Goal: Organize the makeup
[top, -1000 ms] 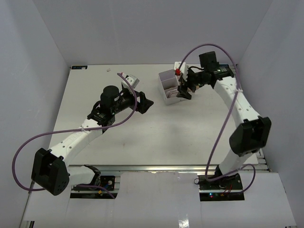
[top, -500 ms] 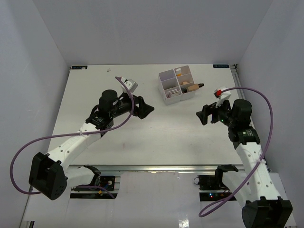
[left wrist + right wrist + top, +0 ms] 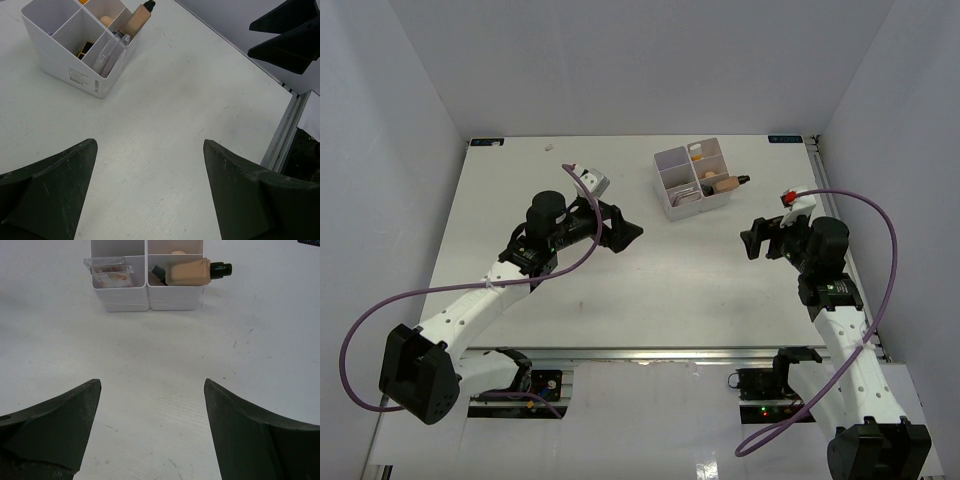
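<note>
The makeup sits in the white six-compartment box [image 3: 661, 180] at the table's far middle. A beige dark-capped bottle [image 3: 725, 184] leans out of its right compartment. An orange tube [image 3: 696, 153] stands in the far one. The left wrist view shows the box [image 3: 65, 70], the bottle [image 3: 136, 17], a peach sponge [image 3: 105, 21], a black-gold lipstick [image 3: 85, 48] and a clear pinkish item [image 3: 111, 52]. The right wrist view shows the box [image 3: 125, 297], the bottle [image 3: 190, 271] and the clear item [image 3: 110, 271]. My left gripper [image 3: 625, 230] [image 3: 149, 142] and right gripper [image 3: 752, 243] [image 3: 152, 381] are open, empty, apart from the box.
White walls enclose the table on three sides. A metal rail [image 3: 287, 125] runs along the near edge. The right gripper's fingers [image 3: 287, 35] show in the left wrist view's top right corner.
The right arm has pulled back from the box to the right side of the table, its gripper empty. The left arm has barely moved.
</note>
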`<state>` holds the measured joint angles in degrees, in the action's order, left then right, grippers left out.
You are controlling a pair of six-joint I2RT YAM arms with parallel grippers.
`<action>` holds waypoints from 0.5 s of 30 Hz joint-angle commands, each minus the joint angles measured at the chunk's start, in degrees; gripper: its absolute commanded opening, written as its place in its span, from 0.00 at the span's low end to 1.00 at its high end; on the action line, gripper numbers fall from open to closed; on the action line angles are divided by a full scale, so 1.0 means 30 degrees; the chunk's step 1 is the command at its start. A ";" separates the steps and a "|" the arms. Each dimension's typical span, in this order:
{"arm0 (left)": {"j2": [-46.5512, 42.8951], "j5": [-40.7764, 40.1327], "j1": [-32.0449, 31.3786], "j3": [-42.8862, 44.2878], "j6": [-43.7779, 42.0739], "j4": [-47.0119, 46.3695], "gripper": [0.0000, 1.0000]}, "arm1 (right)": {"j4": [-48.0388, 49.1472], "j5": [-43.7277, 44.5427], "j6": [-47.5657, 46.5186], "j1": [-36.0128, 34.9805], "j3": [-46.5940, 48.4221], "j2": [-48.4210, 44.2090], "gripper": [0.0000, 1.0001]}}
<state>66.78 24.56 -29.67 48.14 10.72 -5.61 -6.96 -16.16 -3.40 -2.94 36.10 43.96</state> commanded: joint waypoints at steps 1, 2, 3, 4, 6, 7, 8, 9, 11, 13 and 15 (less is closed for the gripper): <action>-0.0464 0.0457 0.0134 -0.0168 -0.0203 -0.0241 0.98 | 0.1031 0.0786 0.0254 0.0218 0.0156 -0.0211 0.90; -0.0465 0.0515 0.0134 -0.0168 -0.0146 -0.0270 0.98 | 0.1031 0.0815 0.0283 0.0247 0.0155 -0.0182 0.90; -0.0473 0.0603 0.0126 -0.0168 -0.0102 -0.0296 0.98 | 0.1040 0.0894 0.0300 0.0300 0.0164 -0.0165 0.90; -0.0482 0.0691 0.0117 -0.0168 -0.0058 -0.0323 0.98 | 0.1049 0.0973 0.0318 0.0352 0.0173 -0.0147 0.90; -0.0511 0.0842 0.0114 -0.0168 0.0009 -0.0357 0.98 | 0.1061 0.1077 0.0350 0.0439 0.0184 -0.0106 0.90; -0.0537 0.0894 0.0127 -0.0168 0.0022 -0.0358 0.98 | 0.1061 0.1078 0.0363 0.0465 0.0184 -0.0081 0.90; -0.0561 0.0934 0.0134 -0.0168 0.0030 -0.0358 0.98 | 0.1061 0.1079 0.0352 0.0490 0.0185 -0.0075 0.90; -0.0585 0.0954 0.0134 -0.0165 0.0030 -0.0358 0.98 | 0.1061 0.1082 0.0313 0.0510 0.0185 -0.0094 0.90; -0.0646 0.0919 0.0134 -0.0139 0.0030 -0.0340 0.98 | 0.1043 0.1126 0.0330 0.0510 0.0185 -0.0077 0.90; -0.0656 0.0883 0.0134 -0.0151 0.0030 -0.0316 0.98 | 0.1044 0.1214 0.0341 0.0523 0.0197 -0.0078 0.90; -0.0640 0.0877 0.0134 -0.0172 0.0030 -0.0310 0.98 | 0.1056 0.1341 0.0337 0.0540 0.0214 -0.0094 0.90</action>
<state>66.78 26.16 -29.67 48.14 10.59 -5.61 -6.83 -13.53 -3.00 -1.60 36.10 43.97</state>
